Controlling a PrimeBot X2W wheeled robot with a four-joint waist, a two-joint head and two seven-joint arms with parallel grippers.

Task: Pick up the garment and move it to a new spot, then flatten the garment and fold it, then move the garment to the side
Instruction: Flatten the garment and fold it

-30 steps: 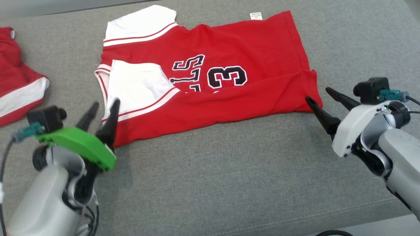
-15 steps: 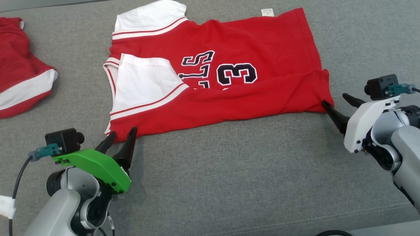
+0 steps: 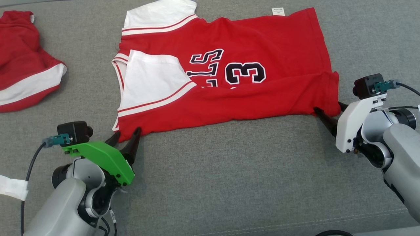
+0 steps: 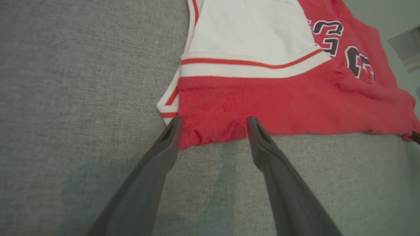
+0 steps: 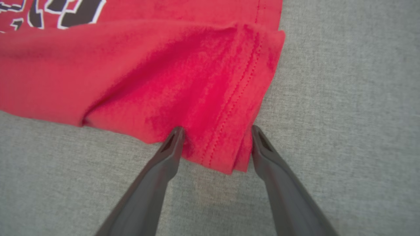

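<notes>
The garment (image 3: 249, 95), a red jersey with white sleeves and black lettering, lies spread on the grey cushion (image 3: 229, 183), its near edge folded over. My left gripper (image 3: 127, 132) is open at the garment's near-left corner. In the left wrist view the left gripper (image 4: 214, 120) straddles the red hem (image 4: 279, 101), fingertips touching the cloth edge. My right gripper (image 3: 328, 107) is open at the near-right corner. In the right wrist view the right gripper (image 5: 217, 129) has the stitched corner of the garment (image 5: 147, 75) between its spread fingers, unpinched.
A second red and white garment (image 3: 26, 75) lies bunched at the far left. A white label (image 3: 277, 11) sticks out at the jersey's far edge. The cushion's front seam runs across the lower right. A white strip (image 3: 11, 186) shows at the left edge.
The head camera has shifted. My left gripper drew back from over the white sleeve to the near-left hem corner. My right gripper settled around the near-right corner.
</notes>
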